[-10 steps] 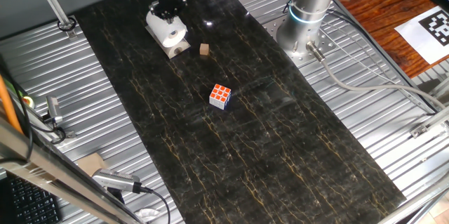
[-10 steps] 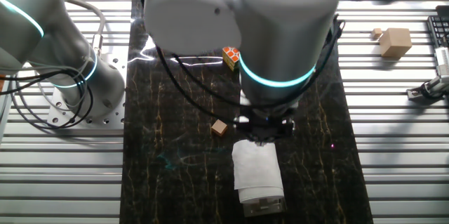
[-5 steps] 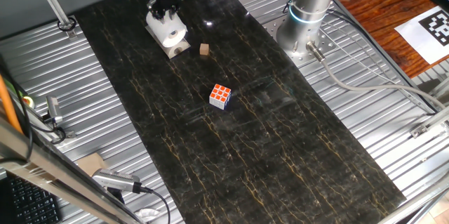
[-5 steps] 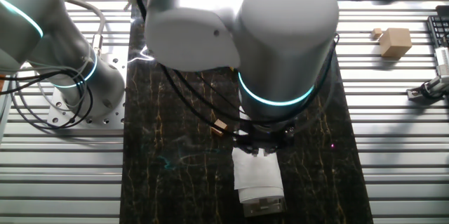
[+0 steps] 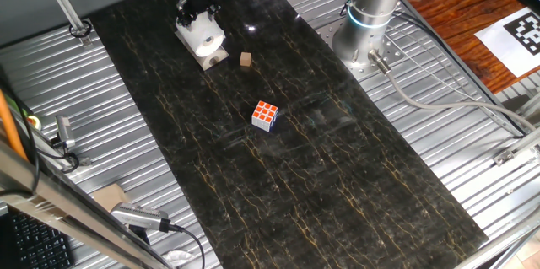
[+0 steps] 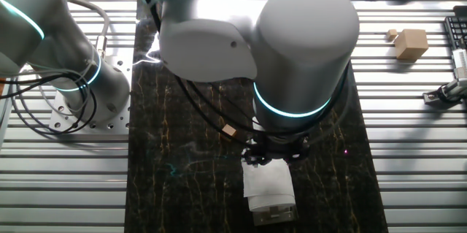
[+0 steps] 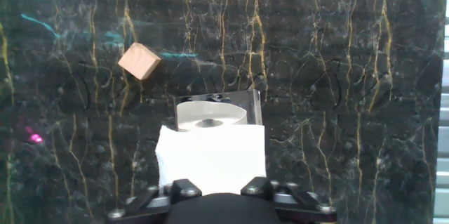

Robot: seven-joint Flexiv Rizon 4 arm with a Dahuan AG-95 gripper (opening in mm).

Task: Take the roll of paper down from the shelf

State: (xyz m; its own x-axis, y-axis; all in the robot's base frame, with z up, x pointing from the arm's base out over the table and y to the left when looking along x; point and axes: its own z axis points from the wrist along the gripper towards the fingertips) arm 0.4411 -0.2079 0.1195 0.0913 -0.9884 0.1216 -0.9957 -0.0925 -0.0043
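Note:
The white roll of paper (image 5: 202,36) lies on its side on a small low shelf (image 5: 216,56) at the far end of the black mat. In the hand view the roll (image 7: 210,157) fills the lower middle, with the shelf (image 7: 217,106) just beyond it. My gripper (image 5: 196,8) is right above the roll, open, with its fingers over the top of the roll. In the other fixed view the arm's big wrist hides most of the gripper (image 6: 273,157); the roll (image 6: 268,183) and shelf (image 6: 273,214) show below it.
A small tan wooden block (image 5: 245,59) lies on the mat near the shelf and shows in the hand view (image 7: 139,63). An orange-and-white puzzle cube (image 5: 265,115) sits mid-mat. The arm's base (image 5: 363,37) stands at the mat's right edge. A cardboard box (image 6: 411,43) rests on the slatted table.
The gripper has come down and in over the roll, and the wrist now covers more of the mat. The roll, block and cube have not moved.

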